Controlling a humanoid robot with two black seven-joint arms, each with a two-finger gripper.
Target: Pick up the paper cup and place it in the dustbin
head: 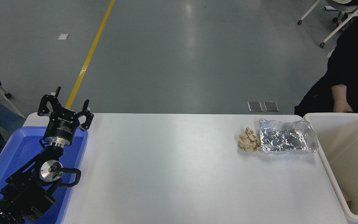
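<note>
The left tool (64, 109) hangs with fingers spread, empty, over the blue tray (11, 155). Far to its right, the dustbin (325, 155) is cut off by the frame edge; no paper cup can be made out

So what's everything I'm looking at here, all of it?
table: one, white, centre
tray: one, blue, table's left end
dustbin: one, cream-white, table's right end
foil bag: one, crumpled silver, left of the dustbin
paper wad: one, tan, touching the bag's left side
floor line: one, yellow, upper left
chair: one, white, top right
person: one, dark clothing, behind the dustbin
left gripper: one, black, open, parked over the tray
</note>
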